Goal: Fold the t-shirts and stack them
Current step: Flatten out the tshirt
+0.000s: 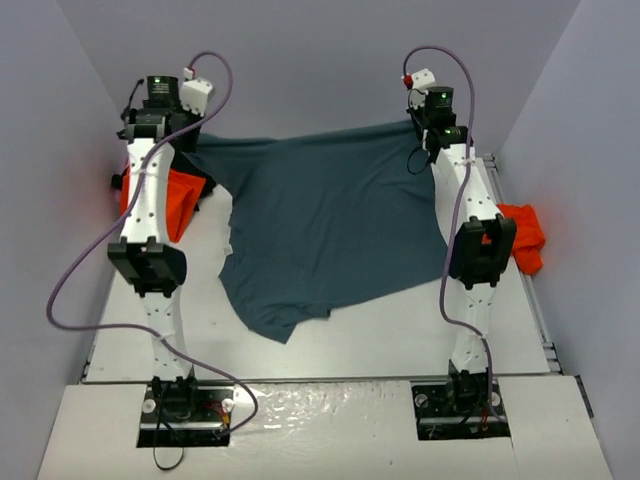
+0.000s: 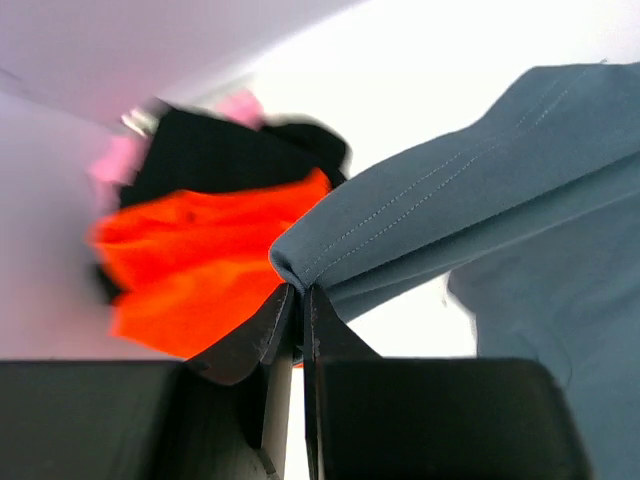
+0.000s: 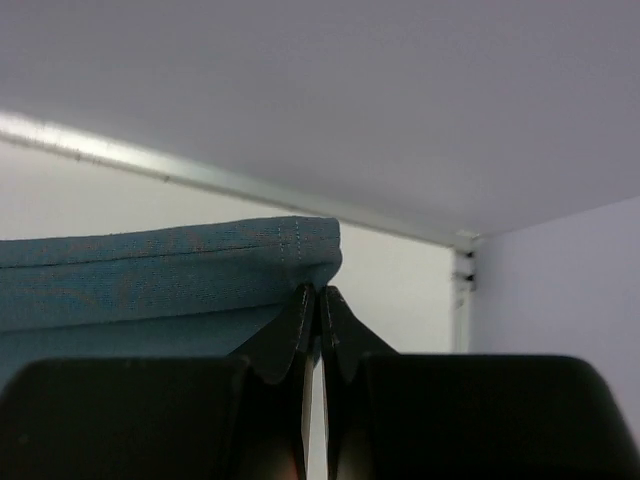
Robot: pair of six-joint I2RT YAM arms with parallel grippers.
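Observation:
A slate-blue t-shirt (image 1: 330, 220) hangs stretched between both grippers at the far side of the table, and its lower part trails down onto the white surface. My left gripper (image 1: 188, 142) (image 2: 300, 290) is shut on a stitched sleeve end of this shirt (image 2: 480, 190). My right gripper (image 1: 428, 135) (image 3: 318, 292) is shut on a hem corner (image 3: 150, 265). An orange t-shirt (image 1: 172, 205) (image 2: 200, 260) lies crumpled at the far left with a black t-shirt (image 2: 230, 150) bunched behind it. Another orange t-shirt (image 1: 525, 238) lies at the right edge.
Grey walls close in the table (image 1: 400, 335) at the back and both sides. A metal rail (image 3: 200, 178) runs along the far edge close to my right gripper. The arm bases stand at the near edge.

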